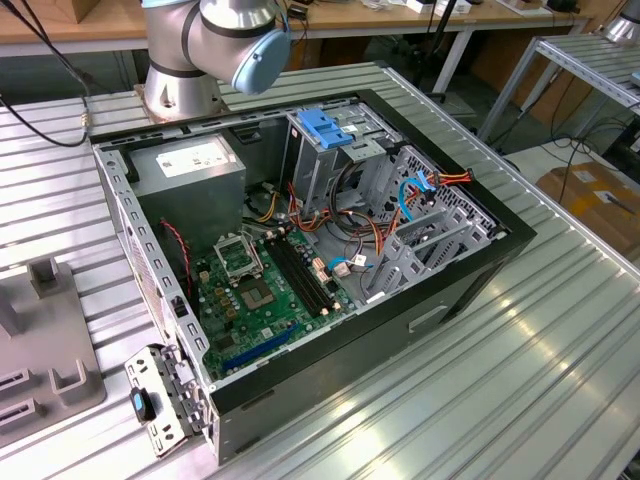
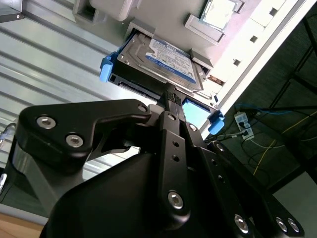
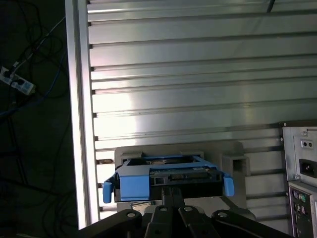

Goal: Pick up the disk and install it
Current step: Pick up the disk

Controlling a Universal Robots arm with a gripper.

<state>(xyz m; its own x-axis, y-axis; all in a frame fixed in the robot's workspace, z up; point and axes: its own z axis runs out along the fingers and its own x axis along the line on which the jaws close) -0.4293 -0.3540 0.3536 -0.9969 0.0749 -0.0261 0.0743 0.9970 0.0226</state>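
In the second wrist view the gripper (image 2: 171, 95) body covers the near end of the disk (image 2: 166, 59). Whether its closely set fingertips pinch the blue carrier (image 2: 105, 69) cannot be determined. The disk's label print is too small to read. In the exterior view the arm (image 1: 215, 45) is cut off by the top edge, and a grey fixture (image 1: 45, 350) by the edge at the exterior view's left.

disk (image 2: 161, 62): silver-grey casing, white label with a blue band
carrier (image 3: 133, 186): bright blue
gripper (image 2: 171, 96): matte black
table (image 3: 198, 74): silver, ribbed stripes
motherboard (image 1: 255, 300): green
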